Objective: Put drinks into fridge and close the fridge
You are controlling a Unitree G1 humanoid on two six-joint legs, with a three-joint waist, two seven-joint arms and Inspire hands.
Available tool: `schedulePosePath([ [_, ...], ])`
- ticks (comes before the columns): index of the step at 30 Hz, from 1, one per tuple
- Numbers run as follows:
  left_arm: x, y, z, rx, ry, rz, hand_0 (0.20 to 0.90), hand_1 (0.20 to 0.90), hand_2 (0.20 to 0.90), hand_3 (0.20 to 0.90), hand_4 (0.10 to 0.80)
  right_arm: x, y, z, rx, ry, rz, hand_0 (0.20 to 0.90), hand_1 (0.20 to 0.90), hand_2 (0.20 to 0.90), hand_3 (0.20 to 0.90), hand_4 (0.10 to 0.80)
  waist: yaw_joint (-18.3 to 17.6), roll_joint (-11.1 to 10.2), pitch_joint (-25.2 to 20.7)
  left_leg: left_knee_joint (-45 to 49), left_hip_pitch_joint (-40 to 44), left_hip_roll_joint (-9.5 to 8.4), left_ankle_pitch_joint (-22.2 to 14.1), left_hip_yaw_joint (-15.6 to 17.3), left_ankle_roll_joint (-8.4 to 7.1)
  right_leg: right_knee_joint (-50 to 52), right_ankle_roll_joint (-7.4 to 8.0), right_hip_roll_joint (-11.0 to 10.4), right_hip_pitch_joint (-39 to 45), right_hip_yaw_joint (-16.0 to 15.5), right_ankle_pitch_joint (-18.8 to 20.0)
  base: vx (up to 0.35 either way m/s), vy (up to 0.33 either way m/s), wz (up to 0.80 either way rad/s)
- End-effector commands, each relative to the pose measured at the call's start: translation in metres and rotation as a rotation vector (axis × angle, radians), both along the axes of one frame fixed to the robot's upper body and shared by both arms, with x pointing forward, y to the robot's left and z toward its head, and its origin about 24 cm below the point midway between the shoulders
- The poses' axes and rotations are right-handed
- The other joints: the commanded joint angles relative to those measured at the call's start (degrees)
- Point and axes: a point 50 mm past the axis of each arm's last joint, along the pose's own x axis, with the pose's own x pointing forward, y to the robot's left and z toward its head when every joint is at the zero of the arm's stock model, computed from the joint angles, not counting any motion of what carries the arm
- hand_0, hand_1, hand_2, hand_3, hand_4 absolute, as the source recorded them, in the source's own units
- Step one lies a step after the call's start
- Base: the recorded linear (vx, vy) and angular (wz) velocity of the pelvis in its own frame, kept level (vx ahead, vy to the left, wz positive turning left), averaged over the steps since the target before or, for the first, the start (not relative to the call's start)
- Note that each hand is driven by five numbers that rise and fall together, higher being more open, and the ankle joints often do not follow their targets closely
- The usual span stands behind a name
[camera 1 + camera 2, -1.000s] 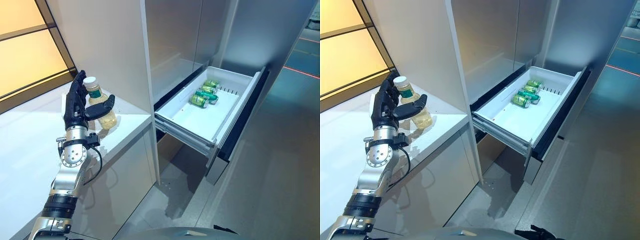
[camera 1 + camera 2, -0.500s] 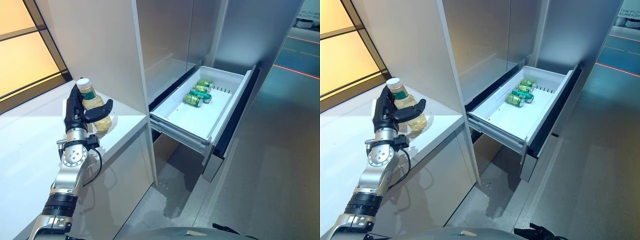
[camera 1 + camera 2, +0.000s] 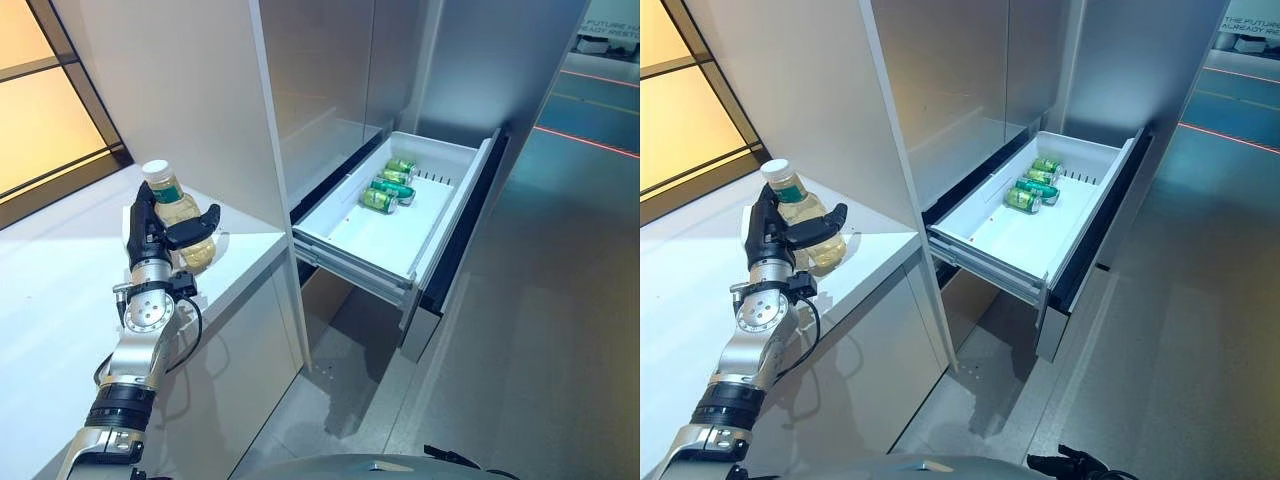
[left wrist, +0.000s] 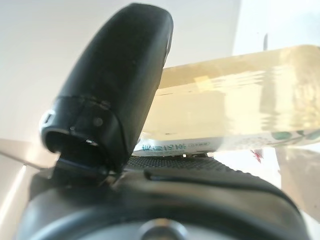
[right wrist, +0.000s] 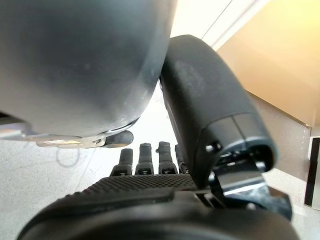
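Note:
A bottle of pale yellow drink [image 3: 172,203] with a white cap stands on the white counter [image 3: 60,290] next to the fridge's side wall. My left hand [image 3: 146,238] is open around the bottle: the thumb lies across its front and the fingers are behind it. In the left wrist view the thumb [image 4: 125,85] stands open beside the bottle [image 4: 240,105]. The fridge's white drawer [image 3: 395,235] is pulled out to the right of the counter, with green cans [image 3: 385,190] lying at its back. My right hand [image 5: 150,195] shows in the right wrist view with relaxed, straight fingers, holding nothing.
The tall grey fridge wall [image 3: 200,90] rises right behind the bottle. The open drawer juts out over the grey floor [image 3: 540,330]. An orange-lit window [image 3: 50,110] lies behind the counter at the left.
The camera has shifted, moving the whole scene left. My left hand's thumb still lies across the bottle's front.

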Motion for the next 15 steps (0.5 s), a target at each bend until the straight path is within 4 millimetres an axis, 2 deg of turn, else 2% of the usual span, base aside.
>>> schedulePosePath([
  [1,0.026,-0.003,0.083,0.002,-0.366,-0.089,0.3,0.3,0.3,0.2,0.1,0.008,0.005,0.0,0.014,-0.017,0.044,0.9,0.9,0.9,0.9,0.8,-0.93,0.68,0.2,0.8,2.7,-5.01,-8.86,1.51,4.51,6.79,-0.19,3.69,-0.37,-1.09,-7.82,0.0,0.0,0.0],
  [5,0.023,-0.016,0.089,-0.175,-0.472,-0.267,0.3,0.3,0.3,0.2,0.1,0.009,0.006,0.0,0.018,-0.024,0.046,0.9,0.9,0.9,0.9,0.8,-0.77,0.62,0.28,0.77,2.71,-4.99,-8.89,1.32,4.51,6.79,-0.18,3.66,-0.36,-1.08,-7.78,0.0,0.0,0.0],
  [8,0.017,-0.035,0.097,-0.286,-0.581,-0.463,0.3,0.3,0.3,0.2,0.1,0.016,0.006,0.002,0.037,-0.068,0.021,0.9,0.9,0.9,0.9,0.8,-0.63,0.57,0.41,0.73,2.66,-4.94,-8.84,1.03,4.48,6.87,-0.19,3.68,-0.45,-1.02,-7.73,0.0,0.0,0.0],
  [9,0.016,-0.037,0.098,-0.285,-0.59,-0.479,0.3,0.3,0.3,0.2,0.1,0.017,0.007,0.003,0.037,-0.074,0.023,0.9,0.9,0.9,0.9,0.8,-0.63,0.59,0.42,0.73,2.68,-4.94,-8.84,1.01,4.47,6.9,-0.18,3.68,-0.46,-1.01,-7.73,0.0,0.0,0.0],
  [11,0.01,-0.049,0.109,-0.242,-0.645,-0.581,0.3,0.3,0.3,0.2,0.1,0.035,0.01,0.009,0.011,-0.167,0.165,0.9,0.9,0.9,0.9,0.8,-0.52,0.52,0.55,0.68,2.56,-4.92,-8.84,0.84,4.57,6.92,-0.16,3.64,-0.58,-1.08,-7.66,0.0,0.0,0.0],
  [13,0.008,-0.052,0.113,-0.205,-0.659,-0.616,0.3,0.3,0.3,0.2,0.1,0.041,0.012,0.011,0.01,-0.205,0.214,0.9,0.9,0.9,0.9,0.8,-0.52,0.47,0.57,0.68,2.5,-4.91,-8.82,0.79,4.58,6.92,-0.14,3.61,-0.61,-1.12,-7.63,-0.011,-0.019,-0.03],
  [14,0.001,-0.064,0.127,-0.103,-0.694,-0.72,0.3,0.3,0.3,0.2,0.1,0.068,0.024,0.024,0.039,-0.318,0.323,0.9,0.9,0.9,0.9,0.8,-0.5,0.3,0.85,0.7,2.32,-4.87,-8.71,0.64,4.57,7.14,-0.09,3.53,-0.86,-1.32,-7.58,-0.017,-0.026,-0.03],
  [15,0.0,-0.065,0.127,-0.097,-0.695,-0.725,0.3,0.3,0.3,0.2,0.1,0.069,0.025,0.025,0.042,-0.324,0.33,0.9,0.9,0.9,0.9,0.8,-0.54,0.29,0.84,0.7,2.31,-4.88,-8.7,0.61,4.57,7.16,-0.09,3.52,-0.86,-1.35,-7.6,-0.027,-0.037,-0.02],
])
